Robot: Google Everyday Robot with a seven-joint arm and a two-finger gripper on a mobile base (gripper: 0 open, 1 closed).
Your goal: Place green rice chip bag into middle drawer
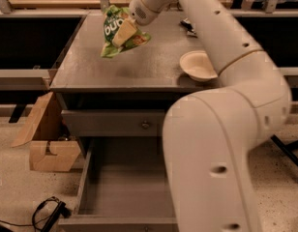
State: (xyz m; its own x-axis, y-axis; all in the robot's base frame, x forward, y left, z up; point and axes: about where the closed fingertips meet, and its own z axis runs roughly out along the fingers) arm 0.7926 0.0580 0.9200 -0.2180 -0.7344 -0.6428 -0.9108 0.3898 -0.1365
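Observation:
The green rice chip bag (111, 29) hangs in the air above the grey cabinet top (91, 66), tilted, with its shadow on the surface below. My gripper (124, 31) is shut on the green rice chip bag from the right, one cream finger (123, 32) lying across its front. The middle drawer (125, 187) is pulled out below the cabinet front, its grey floor bare; my white arm hides its right part.
A white bowl (197, 65) sits on the cabinet top at the right. A dark object lies at the far right of the top. The shut upper drawer front has a round knob (145, 125). A cardboard box (45, 139) and a black cable (47, 211) are on the floor at left.

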